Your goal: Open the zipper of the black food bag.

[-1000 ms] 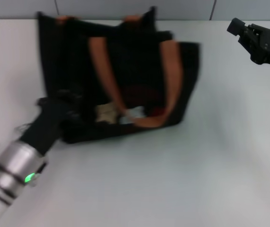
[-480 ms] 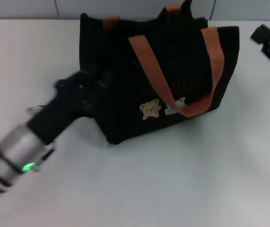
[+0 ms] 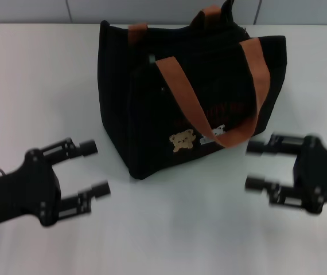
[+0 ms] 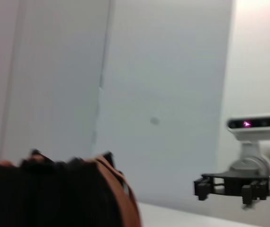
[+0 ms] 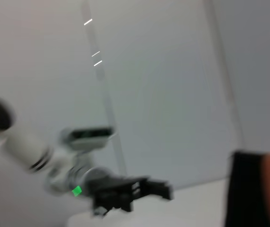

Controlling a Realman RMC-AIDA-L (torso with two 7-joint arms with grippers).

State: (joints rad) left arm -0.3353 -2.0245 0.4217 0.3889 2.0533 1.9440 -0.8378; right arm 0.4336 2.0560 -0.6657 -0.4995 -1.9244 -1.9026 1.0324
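The black food bag (image 3: pixel 152 109) stands upright at the table's middle back, with orange-brown handles (image 3: pixel 180 94), a tan bear patch (image 3: pixel 182 140) and red lettering. Its zipper is not discernible along the top edge. My left gripper (image 3: pixel 92 169) is open at the front left, a short way from the bag's near corner. On the front right, my right gripper (image 3: pixel 254 165) is open too, fingers pointing toward the bag. The left wrist view catches the bag's top (image 4: pixel 54 194) and the right gripper (image 4: pixel 234 183) beyond it. The right wrist view shows the left gripper (image 5: pixel 139 189) and a bag edge (image 5: pixel 246 189).
The white table (image 3: pixel 169 229) spreads around the bag, with a grey wall (image 3: pixel 163 8) behind it.
The bag shifted to the right. My left gripper let go and drew back to the front left. The right gripper came from the far right down beside the bag.
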